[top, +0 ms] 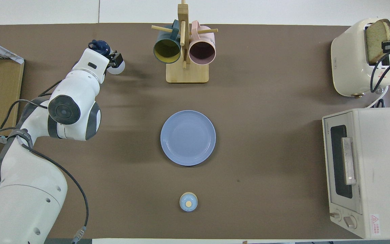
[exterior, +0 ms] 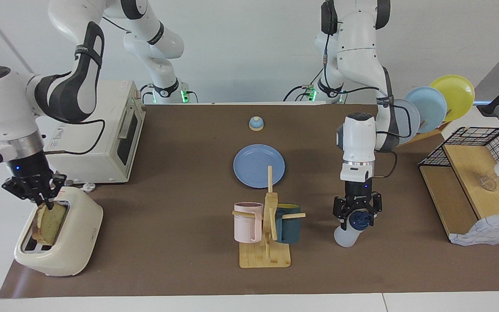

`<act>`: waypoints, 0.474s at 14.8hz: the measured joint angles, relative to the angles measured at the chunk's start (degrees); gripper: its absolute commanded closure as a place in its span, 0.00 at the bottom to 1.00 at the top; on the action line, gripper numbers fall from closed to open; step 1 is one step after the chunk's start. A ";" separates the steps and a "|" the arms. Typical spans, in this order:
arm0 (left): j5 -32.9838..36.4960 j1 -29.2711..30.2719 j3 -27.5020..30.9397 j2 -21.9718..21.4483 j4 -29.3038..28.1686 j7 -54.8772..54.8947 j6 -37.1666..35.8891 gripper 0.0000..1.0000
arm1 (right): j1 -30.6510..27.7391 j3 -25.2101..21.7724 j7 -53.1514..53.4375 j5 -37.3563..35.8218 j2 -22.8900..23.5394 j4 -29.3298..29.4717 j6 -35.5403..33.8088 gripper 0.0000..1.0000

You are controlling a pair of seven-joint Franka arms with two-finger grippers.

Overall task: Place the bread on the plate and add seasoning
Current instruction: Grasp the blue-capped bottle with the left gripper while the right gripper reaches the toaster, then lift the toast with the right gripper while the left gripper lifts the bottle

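Note:
The bread (exterior: 50,223) stands upright in the slot of a cream toaster (exterior: 69,247) at the right arm's end of the table. My right gripper (exterior: 42,200) is shut on the slice's top edge; in the overhead view the bread (top: 377,37) sticks out of the toaster (top: 349,57). The seasoning (exterior: 344,236) stands upright beside the mug stand, toward the left arm's end. My left gripper (exterior: 358,221) is open, with its fingers on either side of the dark blue cap (top: 99,45). The blue plate (exterior: 259,166) lies bare mid-table.
A toaster oven (exterior: 102,138) sits next to the toaster, nearer the robots. A wooden mug stand (exterior: 267,225) holds a pink and a dark teal mug. A small bell (exterior: 256,123) lies close to the robots. A plate rack (exterior: 431,106) and a wire basket (exterior: 474,182) stand at the left arm's end.

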 measured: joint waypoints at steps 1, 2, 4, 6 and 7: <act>0.00 -0.01 -0.03 0.77 0.70 -0.33 0.00 0.00 | 0.34 0.01 0.00 -0.01 -0.03 0.04 -0.12 1.00; 0.00 -0.01 -0.05 1.43 1.27 -0.58 0.00 0.00 | 0.57 0.03 0.00 -0.03 -0.05 0.10 -0.60 1.00; 0.00 -0.02 -0.08 2.15 2.09 -0.74 0.00 0.00 | 0.66 0.03 -0.35 -0.93 -0.08 0.79 -2.17 1.00; 0.00 -0.01 -0.08 2.54 2.36 -1.10 0.01 0.00 | 0.74 0.17 -0.65 -4.38 -0.22 3.12 -5.68 1.00; 0.00 -0.01 -0.08 2.64 2.36 -1.25 0.03 0.00 | 0.81 0.41 -0.75 -5.85 -0.39 4.57 -7.81 1.00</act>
